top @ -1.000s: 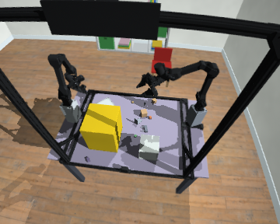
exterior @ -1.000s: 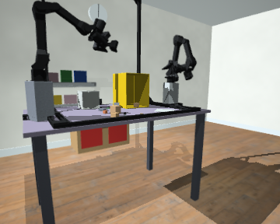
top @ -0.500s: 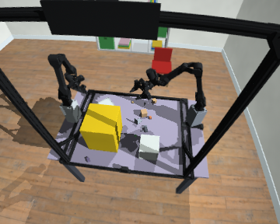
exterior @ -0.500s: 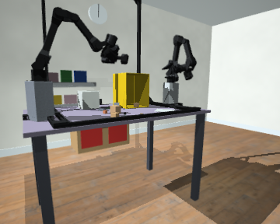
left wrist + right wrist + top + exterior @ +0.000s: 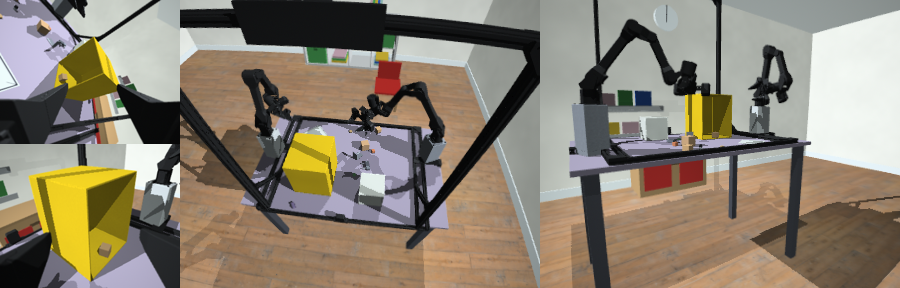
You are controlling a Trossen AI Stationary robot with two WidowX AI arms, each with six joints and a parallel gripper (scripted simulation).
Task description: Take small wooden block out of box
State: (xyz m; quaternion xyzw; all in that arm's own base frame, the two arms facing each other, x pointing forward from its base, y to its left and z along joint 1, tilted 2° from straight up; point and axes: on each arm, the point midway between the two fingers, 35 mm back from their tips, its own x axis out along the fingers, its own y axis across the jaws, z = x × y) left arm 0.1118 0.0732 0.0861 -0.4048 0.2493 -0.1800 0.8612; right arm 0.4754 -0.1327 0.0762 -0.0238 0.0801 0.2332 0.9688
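The yellow box [image 5: 311, 162] stands on the purple mat, and its open side shows in the right wrist view [image 5: 106, 224]. The small wooden block [image 5: 105, 249] lies on the box floor just inside the opening; it also shows in the left wrist view [image 5: 63, 76]. My right gripper [image 5: 364, 119] is open and empty, in the air in front of the opening, well apart from the box. My left gripper [image 5: 280, 106] is open and empty, raised near its own base, looking down at the box. The white-outlined marked square [image 5: 6, 75] lies on the mat beside the box.
A pale cube [image 5: 372, 189] stands near the box. A second tan block [image 5: 365, 145] and small scattered parts lie mid-table. Grey arm pedestals [image 5: 271, 142] [image 5: 432, 148] stand at the table's sides, just outside a black frame.
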